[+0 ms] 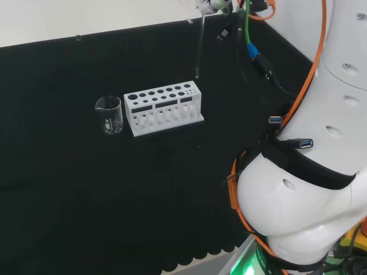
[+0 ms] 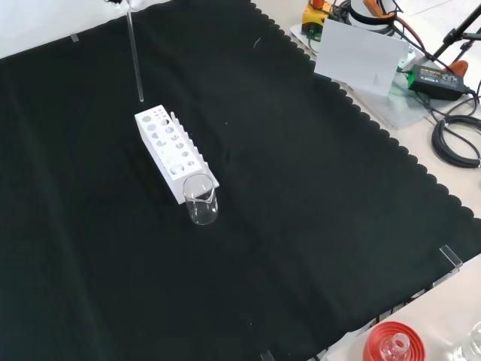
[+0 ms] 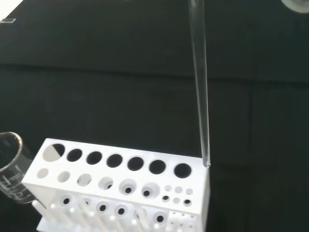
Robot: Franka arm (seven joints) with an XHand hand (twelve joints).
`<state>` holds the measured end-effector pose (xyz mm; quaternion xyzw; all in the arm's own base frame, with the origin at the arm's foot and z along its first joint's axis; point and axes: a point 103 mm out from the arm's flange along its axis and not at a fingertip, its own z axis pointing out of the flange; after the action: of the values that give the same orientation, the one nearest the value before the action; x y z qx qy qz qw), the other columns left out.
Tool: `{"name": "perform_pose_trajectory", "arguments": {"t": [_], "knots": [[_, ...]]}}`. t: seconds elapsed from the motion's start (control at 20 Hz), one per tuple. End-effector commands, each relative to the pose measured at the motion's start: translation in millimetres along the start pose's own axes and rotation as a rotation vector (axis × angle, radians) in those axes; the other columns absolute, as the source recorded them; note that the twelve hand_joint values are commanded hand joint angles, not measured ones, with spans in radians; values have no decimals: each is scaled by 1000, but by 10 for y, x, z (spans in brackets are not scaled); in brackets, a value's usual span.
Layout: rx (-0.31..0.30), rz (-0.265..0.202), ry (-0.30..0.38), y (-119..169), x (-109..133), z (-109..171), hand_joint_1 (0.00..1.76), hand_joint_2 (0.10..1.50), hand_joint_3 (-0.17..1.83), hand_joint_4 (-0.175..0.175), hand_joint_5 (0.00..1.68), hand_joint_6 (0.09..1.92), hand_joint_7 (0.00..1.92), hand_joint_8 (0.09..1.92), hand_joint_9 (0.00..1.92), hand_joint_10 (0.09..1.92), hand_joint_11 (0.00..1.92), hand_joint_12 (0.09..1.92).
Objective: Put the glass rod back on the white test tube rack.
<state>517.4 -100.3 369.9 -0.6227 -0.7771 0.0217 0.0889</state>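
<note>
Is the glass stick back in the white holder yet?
Not yet. The glass rod is already lifted and hangs upright from the hand, its tip just above one end of the white rack, beside the end hole. All rack holes look empty. Left: lower it into the rack and let go.

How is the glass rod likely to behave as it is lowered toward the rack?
The glass rod hangs straight, so probably stiff. It is thin clear glass, likely fragile if its tip knocks the rack. Round and smooth, it would probably roll on the cloth.
</note>
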Motion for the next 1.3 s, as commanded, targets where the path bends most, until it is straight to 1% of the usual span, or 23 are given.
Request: {"name": "perform_pose_trajectory", "arguments": {"t": [0.05, 0.6, 0.75, 0.8, 0.9, 1.05, 1.1, 1.3], "knots": [[24, -55, -9, 200, 260, 96, 1292, 1129, -175, -175, 1101, 820, 1150, 829, 1694, 497, 1557, 650], [24, -68, -23, 211, 310, 56, 1293, 1129, -175, -175, 1102, 819, 1151, 827, 1695, 496, 1558, 650], [23, -64, -18, 205, 299, 49, 1293, 1129, -175, -175, 1102, 818, 1151, 827, 1695, 496, 1558, 650], [30, -59, -31, 178, 280, 57, 1293, 1129, -175, -175, 1102, 818, 1151, 827, 1695, 496, 1558, 650], [40, -51, -33, 188, 245, -49, 1293, 1129, -175, -175, 1103, 818, 1152, 826, 1695, 496, 1558, 649], [36, -51, -12, 178, 235, 25, 1293, 1129, -175, -175, 1103, 817, 1152, 826, 1695, 495, 1558, 649], [40, -52, -13, 235, 260, 83, 1293, 1129, -175, -175, 1103, 817, 1152, 826, 1695, 495, 1558, 649], [35, -53, -10, 236, 265, 94, 1293, 1128, -175, -175, 1103, 816, 1152, 825, 1696, 495, 1558, 649]]}}
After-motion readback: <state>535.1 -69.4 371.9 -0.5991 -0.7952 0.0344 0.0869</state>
